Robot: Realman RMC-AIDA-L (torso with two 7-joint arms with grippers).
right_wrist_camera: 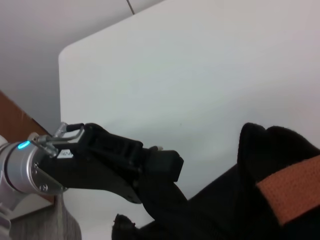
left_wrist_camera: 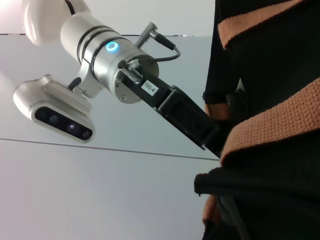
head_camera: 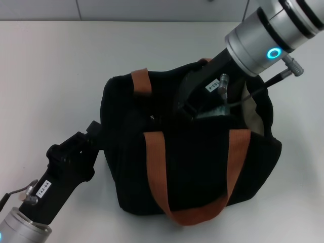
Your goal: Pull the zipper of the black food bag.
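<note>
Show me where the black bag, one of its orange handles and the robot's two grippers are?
black bag [head_camera: 192,167], head view, front fabric panel.
orange handle [head_camera: 157,172], head view, left strap of front handle.
right gripper [head_camera: 195,104], head view, at bag's top.
left gripper [head_camera: 93,132], head view, against bag's left side.

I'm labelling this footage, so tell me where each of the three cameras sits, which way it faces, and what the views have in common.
Head view: on the robot's head, looking forward and down at the black food bag on the white table; the left pincer is at the bag's side, the right pincer at its top.
Left wrist view: on the left arm, beside the bag, facing the right arm.
Right wrist view: on the right arm, above the bag, facing the left pincer.
Shared: all three show the bag and its orange handles.
</note>
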